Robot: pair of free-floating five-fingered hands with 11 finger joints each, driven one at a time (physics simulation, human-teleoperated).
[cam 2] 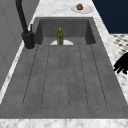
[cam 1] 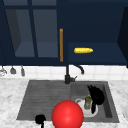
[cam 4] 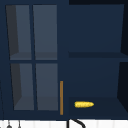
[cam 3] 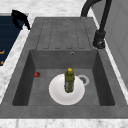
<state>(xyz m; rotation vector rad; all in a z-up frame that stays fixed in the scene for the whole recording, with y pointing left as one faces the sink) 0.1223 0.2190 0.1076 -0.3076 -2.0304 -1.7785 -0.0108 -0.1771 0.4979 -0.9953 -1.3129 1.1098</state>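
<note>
A green bottle [cam 1: 88, 102] with a yellow cap stands upright on a white plate [cam 1: 87, 113] in the sink basin [cam 1: 107, 100]; it also shows in the right side view [cam 3: 69, 80] and the left side view [cam 2: 60, 36]. My right hand [cam 1: 97, 96] hangs open just right of the bottle in the front view, fingers loosely spread; whether it touches the bottle I cannot tell. My left hand [cam 1: 40, 119] floats open at the front edge of the drainboard, holding nothing, and also shows as the left hand [cam 2: 122, 63] and the left hand [cam 3: 18, 17] in the side views. A yellow corn cob [cam 1: 83, 50] lies on the open cabinet shelf.
A big red ball [cam 1: 67, 115] shows in the front view. A small red thing [cam 3: 37, 74] lies in the basin. The black faucet [cam 1: 67, 76] rises behind. A glass cabinet door with a wooden handle [cam 1: 61, 45] hangs above. A plate with a brown item [cam 2: 80, 7] rests on the far counter.
</note>
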